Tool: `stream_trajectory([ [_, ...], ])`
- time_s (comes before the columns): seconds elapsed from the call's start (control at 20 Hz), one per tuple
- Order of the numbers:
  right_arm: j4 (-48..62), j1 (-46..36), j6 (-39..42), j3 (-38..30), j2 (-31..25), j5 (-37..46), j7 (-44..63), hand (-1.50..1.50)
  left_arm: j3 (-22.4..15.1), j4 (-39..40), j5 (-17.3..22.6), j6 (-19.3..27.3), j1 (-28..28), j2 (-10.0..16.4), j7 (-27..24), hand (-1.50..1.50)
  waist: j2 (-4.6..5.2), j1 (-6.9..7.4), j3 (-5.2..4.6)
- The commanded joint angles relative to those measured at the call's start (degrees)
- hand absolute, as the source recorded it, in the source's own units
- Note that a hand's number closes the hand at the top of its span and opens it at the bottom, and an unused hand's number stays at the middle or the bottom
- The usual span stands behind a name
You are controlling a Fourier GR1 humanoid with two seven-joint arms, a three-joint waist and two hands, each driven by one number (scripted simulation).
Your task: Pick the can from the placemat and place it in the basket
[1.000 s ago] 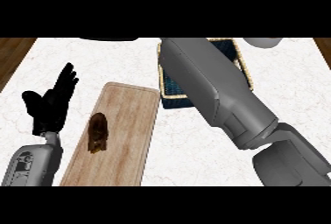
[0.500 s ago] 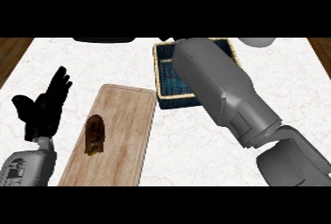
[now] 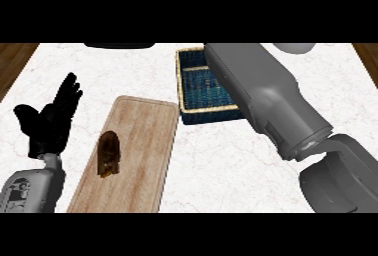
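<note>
A dark brown can [image 3: 108,152] lies on its side on a wooden placemat [image 3: 148,125], left of a blue basket [image 3: 210,115]. It is probably light, rigid and prone to rolling, so grip across its middle. The left hand [image 3: 48,122] rests open and empty; the right hand is out of view.

The desk [image 3: 221,165] is a broad top of white marble with faint grey veining; it fills nearly the whole view and is lit evenly, with only soft shadows on it. Past its left and right edges, brown wooden floor [image 3: 15,62] shows in narrow wedges at the upper corners. At the far edge a flat dark shape [image 3: 118,45] and a pale grey rounded thing [image 3: 295,48] are cut off by the view, too little showing to tell what they are.
</note>
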Motion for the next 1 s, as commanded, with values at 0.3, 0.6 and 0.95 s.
stream_trajectory([
  [0.3, 2.45, -1.59, 8.37, -3.00, -4.15, -0.68, -3.19, 1.50, 0.61, -2.23, 1.09, -1.47, 2.57, 0.58, -0.19, 0.00, 0.10, 0.53, 0.08],
  [0.6, 3.42, -1.93, 17.83, -6.46, -2.23, -3.70, -2.55, 1.50, -0.28, -1.69, 0.40, -0.85, 1.60, -0.32, 1.24, 0.00, 0.08, 0.20, 0.09],
  [0.95, 3.49, 1.89, 14.16, -5.40, -2.84, -1.26, -2.77, 1.50, -0.03, -0.40, -0.52, -0.82, 1.86, -0.19, -2.31, 0.00, 0.35, 0.56, 0.07],
])
